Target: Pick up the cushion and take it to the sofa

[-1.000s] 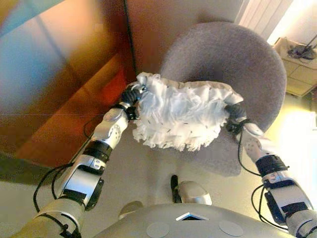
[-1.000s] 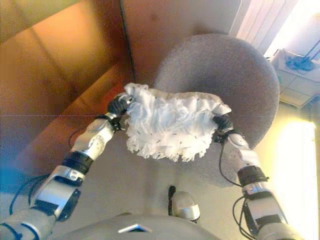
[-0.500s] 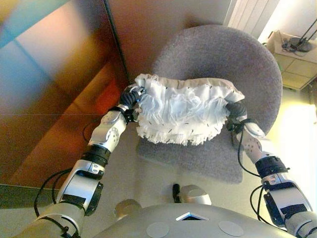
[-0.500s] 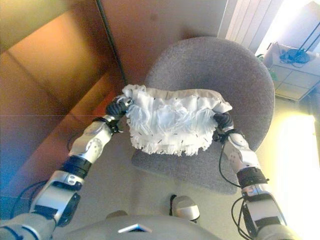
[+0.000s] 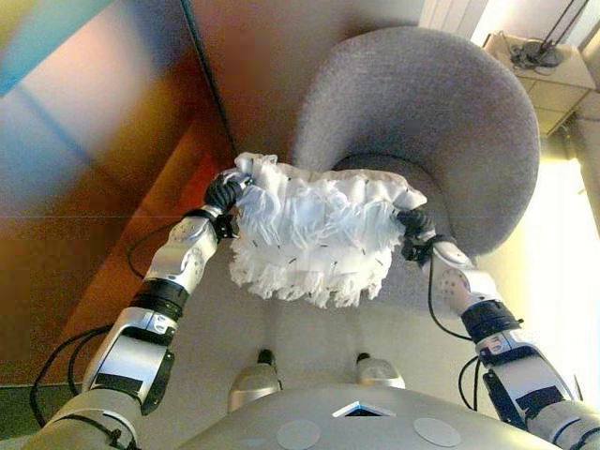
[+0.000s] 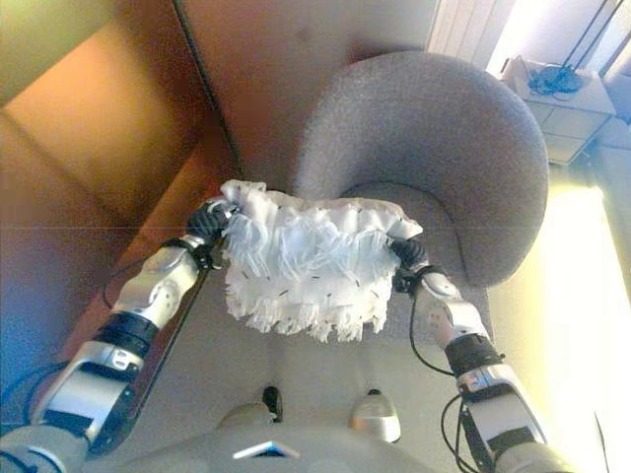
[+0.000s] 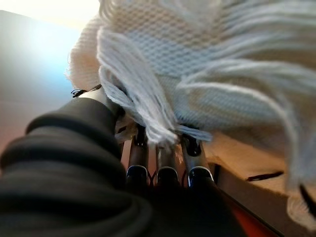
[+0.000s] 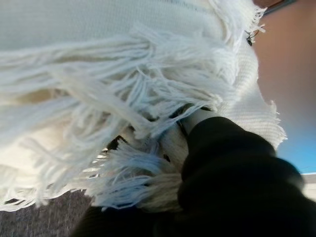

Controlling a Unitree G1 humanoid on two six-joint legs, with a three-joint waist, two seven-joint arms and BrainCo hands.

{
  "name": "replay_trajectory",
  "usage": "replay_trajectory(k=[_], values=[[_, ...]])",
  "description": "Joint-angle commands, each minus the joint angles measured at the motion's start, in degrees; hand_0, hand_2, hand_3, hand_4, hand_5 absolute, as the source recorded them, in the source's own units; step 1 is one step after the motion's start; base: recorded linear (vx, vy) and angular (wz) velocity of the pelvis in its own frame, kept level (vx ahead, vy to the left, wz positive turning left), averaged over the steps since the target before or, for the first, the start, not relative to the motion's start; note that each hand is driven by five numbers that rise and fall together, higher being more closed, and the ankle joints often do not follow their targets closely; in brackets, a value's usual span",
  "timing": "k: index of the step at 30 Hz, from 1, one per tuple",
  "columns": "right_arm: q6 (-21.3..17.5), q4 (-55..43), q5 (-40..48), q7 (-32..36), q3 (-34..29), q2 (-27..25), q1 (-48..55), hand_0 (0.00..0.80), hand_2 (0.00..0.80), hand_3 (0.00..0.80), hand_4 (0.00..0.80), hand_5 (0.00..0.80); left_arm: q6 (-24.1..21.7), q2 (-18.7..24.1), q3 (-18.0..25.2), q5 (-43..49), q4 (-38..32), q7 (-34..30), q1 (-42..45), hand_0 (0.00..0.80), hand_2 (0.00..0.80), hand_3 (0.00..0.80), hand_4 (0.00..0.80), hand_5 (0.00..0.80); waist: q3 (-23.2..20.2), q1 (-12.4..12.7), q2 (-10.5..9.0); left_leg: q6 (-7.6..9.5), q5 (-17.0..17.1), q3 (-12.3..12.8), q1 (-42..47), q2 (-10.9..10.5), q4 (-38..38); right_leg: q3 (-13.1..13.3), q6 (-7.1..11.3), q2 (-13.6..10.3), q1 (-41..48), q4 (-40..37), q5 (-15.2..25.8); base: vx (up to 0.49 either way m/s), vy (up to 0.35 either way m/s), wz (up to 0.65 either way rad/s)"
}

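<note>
A white fringed cushion hangs in the air between my two hands, in front of a grey round-backed armchair. My left hand is shut on the cushion's left edge, its fingers curled under the knitted cloth. My right hand is shut on the right edge, its fingers buried in the fringe. The cushion is clear of the chair seat and tilts toward me.
A wooden wall panel runs along the left. A low white cabinet with dark items on top stands at the upper right, beside a bright strip of floor. Pale floor lies below the cushion.
The view has shifted: the armchair now sits higher and further back. The cushion has come slightly toward me and off the seat, both hands still holding its edges.
</note>
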Motion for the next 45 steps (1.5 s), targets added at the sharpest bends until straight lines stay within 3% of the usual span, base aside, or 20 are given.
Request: replay_trajectory(k=[1, 4, 6, 9, 12, 14, 16, 21, 24, 28, 34, 40, 45], values=[[-6.96, -3.28, 1.15, 0.33, -0.69, 1.63, -8.64, 0.800, 0.800, 0.800, 0.800, 0.800, -3.15, -5.72, -4.38, -2.25, -1.72, -2.16, -9.28, 0.800, 0.800, 0.800, 0.800, 0.800, -2.72, 0.55, 1.44, 1.47, -3.45, -2.60, -5.59, 1.65, 5.94, -0.25, 0.89, -1.83, -2.30, 11.76, -0.60, -0.014, 0.120, 0.06], [-7.61, -3.29, 1.46, -1.25, -0.98, 1.46, -7.69, 0.800, 0.800, 0.800, 0.800, 0.800, -2.91, -6.22, -5.92, -0.12, -1.26, -3.16, -9.42, 0.800, 0.800, 0.800, 0.800, 0.800, -2.39, 0.17, 1.85, 3.11, -4.98, -2.77, -4.77, 0.16, 6.33, 1.73, -0.04, -1.48, -7.53, 23.80, 2.70, 0.029, 0.142, 0.08], [-7.74, -3.30, 2.31, -1.07, -1.47, 1.33, -6.49, 0.800, 0.800, 0.800, 0.800, 0.800, -2.61, -6.26, -6.60, -0.16, -0.96, -2.96, -9.39, 0.800, 0.800, 0.800, 0.800, 0.800, -2.09, -0.51, 1.95, 3.60, -5.54, -2.84, -3.06, -0.44, 6.20, 1.98, -1.09, -0.70, -10.01, 26.13, 3.54, 0.119, 0.074, 0.09], [-8.56, -4.01, 1.75, -0.58, -2.64, 1.43, -3.54, 0.800, 0.800, 0.800, 0.800, 0.800, -1.84, -6.24, -6.00, -0.25, -1.22, -3.48, -8.90, 0.800, 0.800, 0.800, 0.800, 0.800, -2.15, -1.56, 1.20, 3.21, -5.99, -2.50, -1.38, -1.60, 5.93, 0.88, -1.60, -0.10, -9.31, 17.00, 3.17, 0.156, -0.067, 0.03], [-9.94, -3.39, 2.56, 0.11, -3.17, 1.42, -5.00, 0.800, 0.800, 0.800, 0.800, 0.800, -2.16, -5.99, -5.95, 0.68, -2.46, -2.22, -9.12, 0.800, 0.800, 0.800, 0.800, 0.800, -0.35, -2.33, -0.37, 2.10, -8.35, -0.76, -1.24, -0.87, 8.25, 0.42, 0.25, -1.97, -11.44, 7.93, 6.78, 0.070, -0.214, -0.01], [-9.98, -2.25, 2.69, -0.59, -3.14, 1.68, -8.43, 0.800, 0.800, 0.800, 0.800, 0.800, -2.96, -6.29, -5.48, 1.28, -2.19, -1.54, -9.65, 0.800, 0.800, 0.800, 0.800, 0.800, 1.36, -2.57, -1.11, 1.80, -10.45, -0.17, -1.99, 0.79, 11.57, 1.96, 1.64, -2.24, -14.00, 8.61, 7.01, 0.049, -0.220, 0.04], [-9.57, -1.11, 3.24, -1.69, -3.04, 1.48, -11.57, 0.800, 0.800, 0.800, 0.800, 0.800, -3.56, -7.14, -5.35, 1.50, -1.61, -0.59, -10.41, 0.800, 0.800, 0.800, 0.800, 0.800, 2.24, -2.67, -1.87, 1.25, -11.94, -0.02, -4.58, 3.00, 17.50, 2.51, 1.63, -1.99, -14.30, 9.82, 5.94, 0.069, -0.234, -0.01], [-8.90, -1.94, 1.48, -3.02, -3.67, 1.70, -12.26, 0.800, 0.800, 0.800, 0.800, 0.800, -4.50, -5.64, -4.96, 0.59, -0.13, -0.96, -13.16, 0.800, 0.800, 0.800, 0.800, 0.800, 3.90, -3.05, -2.67, 0.36, -15.55, 0.82, -9.25, 9.29, 28.47, 0.54, 1.83, -1.64, -18.33, 20.53, 1.08, 0.097, -0.168, -0.09], [-8.16, -2.63, 1.40, -2.86, -5.00, 1.59, -11.45, 0.800, 0.800, 0.800, 0.800, 0.800, -4.61, -5.68, -4.94, 0.63, -0.37, -0.50, -13.33, 0.800, 0.800, 0.800, 0.800, 0.800, 4.91, -3.32, -2.46, 0.02, -17.32, 0.58, -11.28, 11.50, 32.98, -0.09, 1.77, -2.25, -21.88, 28.43, -1.81, 0.115, -0.067, -0.01], [-8.99, -1.90, 2.01, -5.71, -7.06, -1.03, -16.25, 0.800, 0.800, 0.800, 0.800, 0.800, -4.82, -5.45, -5.79, 0.03, -1.20, 0.71, -17.59, 0.800, 0.800, 0.800, 0.800, 0.800, 8.13, -3.89, -2.34, -1.64, -17.55, -1.44, -16.92, 13.33, 36.85, 0.16, 1.69, -3.48, -27.29, 33.50, -2.91, -0.098, -0.033, 0.14], [-8.58, -0.98, 3.34, -7.31, -9.99, -4.79, -20.69, 0.800, 0.800, 0.800, 0.800, 0.800, -3.04, -6.83, -6.47, -1.11, -2.45, 2.62, -22.30, 0.800, 0.800, 0.800, 0.800, 0.800, 10.33, -4.50, -2.68, -3.43, -16.39, -3.21, -19.69, 14.48, 37.43, 0.81, 2.53, -4.58, -29.71, 34.71, -2.64, -0.021, -0.055, 0.11], [-4.80, 4.37, 9.31, -4.39, -9.63, -8.59, -25.04, 0.800, 0.800, 0.800, 0.800, 0.800, -0.29, -8.38, -9.38, -1.31, -2.87, 5.69, -25.48, 0.800, 0.800, 0.800, 0.800, 0.800, 11.71, -3.82, -3.98, -5.92, -15.80, -6.88, -22.81, 16.56, 40.45, 0.84, 3.43, -5.89, -30.59, 35.92, -2.78, -0.003, -0.113, 0.11], [-3.65, 7.93, 8.89, -4.25, -7.77, -9.16, -28.12, 0.800, 0.800, 0.800, 0.800, 0.800, 0.90, -8.70, -9.53, -2.49, -2.28, 6.37, -24.14, 0.800, 0.800, 0.800, 0.800, 0.800, 11.94, -2.88, -4.31, -6.35, -18.44, -9.14, -23.76, 18.36, 45.47, 2.27, 3.59, -7.14, -31.90, 41.33, -5.13, 0.063, -0.034, -0.15]])
